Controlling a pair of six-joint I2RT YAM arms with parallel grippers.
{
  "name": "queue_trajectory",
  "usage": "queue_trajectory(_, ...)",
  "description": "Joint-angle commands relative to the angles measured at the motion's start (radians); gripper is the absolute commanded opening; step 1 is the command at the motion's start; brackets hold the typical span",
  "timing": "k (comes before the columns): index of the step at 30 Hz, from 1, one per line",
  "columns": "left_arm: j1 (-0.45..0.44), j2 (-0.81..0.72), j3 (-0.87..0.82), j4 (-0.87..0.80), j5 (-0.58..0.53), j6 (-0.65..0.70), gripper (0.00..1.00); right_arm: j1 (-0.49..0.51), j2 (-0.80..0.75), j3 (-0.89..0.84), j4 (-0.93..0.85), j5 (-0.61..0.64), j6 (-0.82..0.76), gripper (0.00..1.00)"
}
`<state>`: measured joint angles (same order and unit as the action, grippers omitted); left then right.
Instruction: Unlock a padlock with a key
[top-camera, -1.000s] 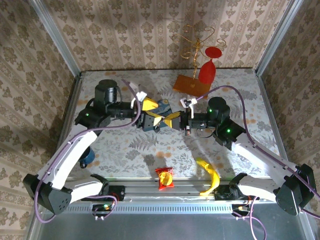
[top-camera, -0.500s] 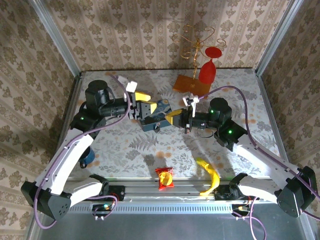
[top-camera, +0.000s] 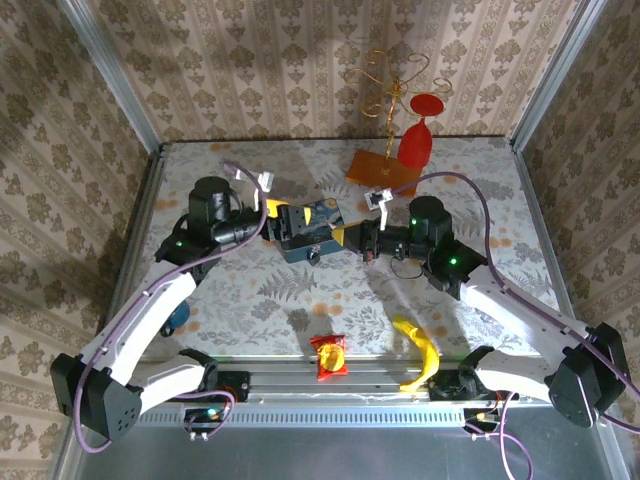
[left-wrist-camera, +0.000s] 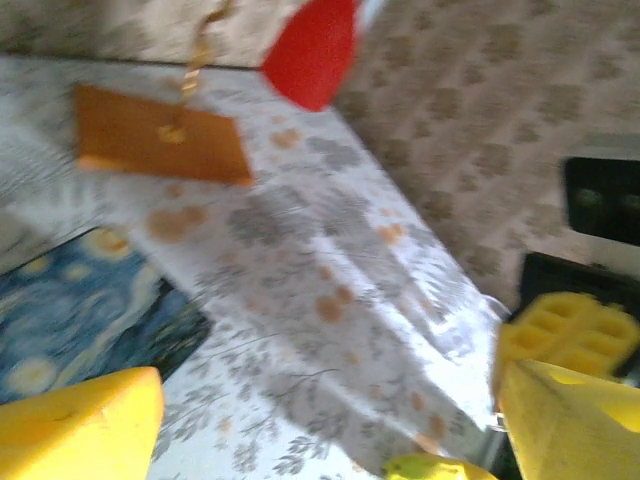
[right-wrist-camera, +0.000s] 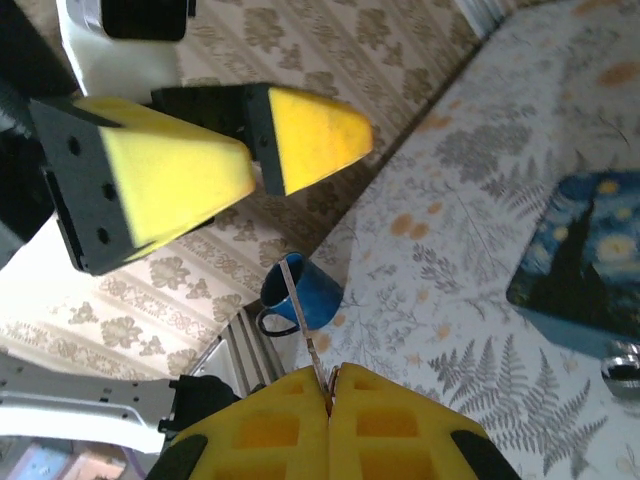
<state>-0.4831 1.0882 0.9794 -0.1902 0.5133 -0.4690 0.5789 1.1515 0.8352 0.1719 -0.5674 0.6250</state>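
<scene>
1. Top external: your left gripper (top-camera: 285, 220) hangs at the blue painted tin (top-camera: 322, 212), and your right gripper (top-camera: 352, 240) faces it from just beside. The padlock (top-camera: 313, 254) lies at the tin's near edge, between the two grippers.
2. Left wrist: jaws stand wide, with nothing between the yellow fingers (left-wrist-camera: 80, 425). A corner of the tin sits lower left.
3. Right wrist: jaws are pinched together on the key (right-wrist-camera: 300, 310). The padlock is at the frame's right edge, just beside the tin.

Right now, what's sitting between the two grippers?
In the top view, the blue painted tin lies between the open left gripper and the shut right gripper, which pinches a thin key.
</scene>
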Motion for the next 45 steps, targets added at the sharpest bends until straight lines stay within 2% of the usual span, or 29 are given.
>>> queue_trajectory(1,-0.014,-0.040,-0.085,-0.028,-0.232,-0.096,0.93,0.002,0.021,-0.051,-0.029,0.068,0.144,0.00)
queue_trajectory(4,-0.074,-0.080,-0.205,0.042,-0.368,-0.167,0.97,0.001,0.044,-0.105,0.018,0.023,0.192,0.00)
queue_trajectory(9,-0.188,-0.085,-0.345,0.104,-0.561,-0.259,1.00,0.001,0.081,-0.165,-0.043,0.097,0.281,0.00)
queue_trajectory(16,-0.324,0.043,-0.371,0.109,-0.729,-0.282,0.97,0.001,0.057,-0.299,0.007,0.211,0.333,0.00)
queue_trajectory(19,-0.370,0.128,-0.343,0.119,-0.770,-0.283,0.96,-0.002,0.026,-0.333,-0.027,0.279,0.350,0.00)
queue_trajectory(23,-0.394,0.255,-0.275,0.094,-0.806,-0.314,0.85,-0.018,-0.031,-0.374,-0.070,0.338,0.364,0.00)
queue_trajectory(27,-0.406,0.393,-0.174,-0.007,-0.884,-0.348,0.86,-0.049,-0.114,-0.418,-0.102,0.372,0.366,0.00)
queue_trajectory(35,-0.441,0.655,0.056,-0.194,-1.027,-0.402,0.92,-0.156,-0.251,-0.484,-0.153,0.341,0.348,0.00)
queue_trajectory(40,-0.448,0.751,0.141,-0.207,-1.077,-0.406,0.88,-0.185,-0.259,-0.482,-0.151,0.310,0.319,0.00)
queue_trajectory(45,-0.445,0.813,0.201,-0.210,-1.140,-0.379,0.78,-0.186,-0.230,-0.475,-0.117,0.297,0.303,0.00)
